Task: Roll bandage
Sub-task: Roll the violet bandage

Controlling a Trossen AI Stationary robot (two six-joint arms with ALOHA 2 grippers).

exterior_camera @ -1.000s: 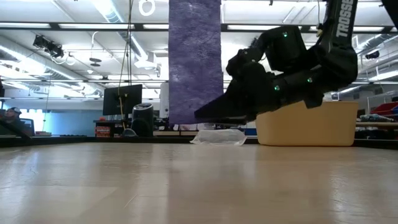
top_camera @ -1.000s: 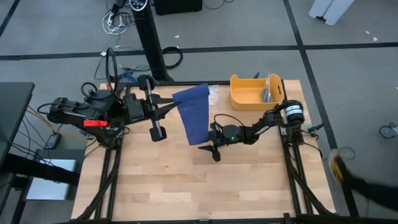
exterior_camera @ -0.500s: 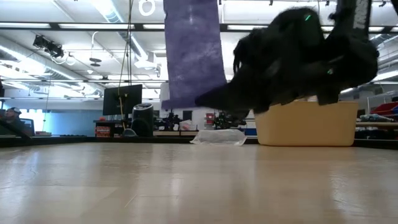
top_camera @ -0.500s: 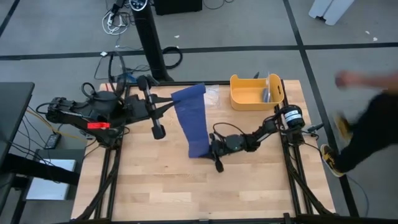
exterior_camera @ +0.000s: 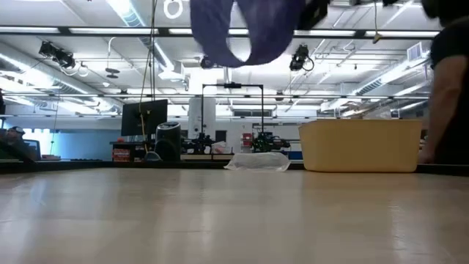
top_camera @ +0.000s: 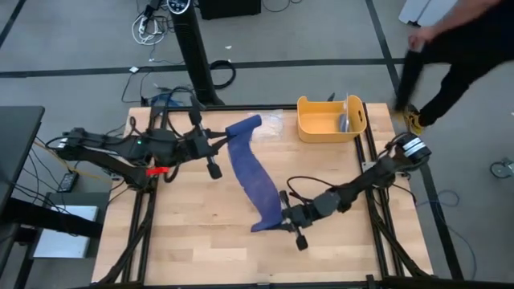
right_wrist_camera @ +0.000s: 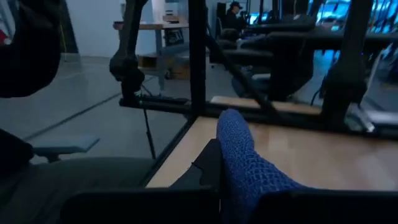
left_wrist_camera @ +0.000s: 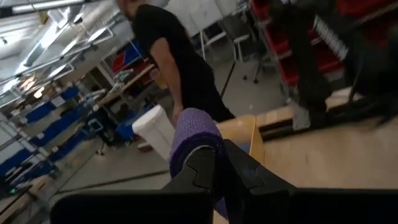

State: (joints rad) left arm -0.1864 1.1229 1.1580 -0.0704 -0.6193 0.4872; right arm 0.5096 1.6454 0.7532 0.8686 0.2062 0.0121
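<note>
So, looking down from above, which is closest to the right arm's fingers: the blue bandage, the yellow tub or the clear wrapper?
1. The bandage: its near end is pinched in the right gripper.
2. The yellow tub: at the table's far edge, right side.
3. The clear wrapper: beside the tub, about as far; too close to call.

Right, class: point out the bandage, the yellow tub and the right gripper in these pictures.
bandage [top_camera: 247, 172]: high view, middle of the blue band hanging between the two grippers.
yellow tub [top_camera: 312, 132]: high view, near wall.
right gripper [top_camera: 283, 217]: high view, fingertips shut on the bandage's lower end.
</note>
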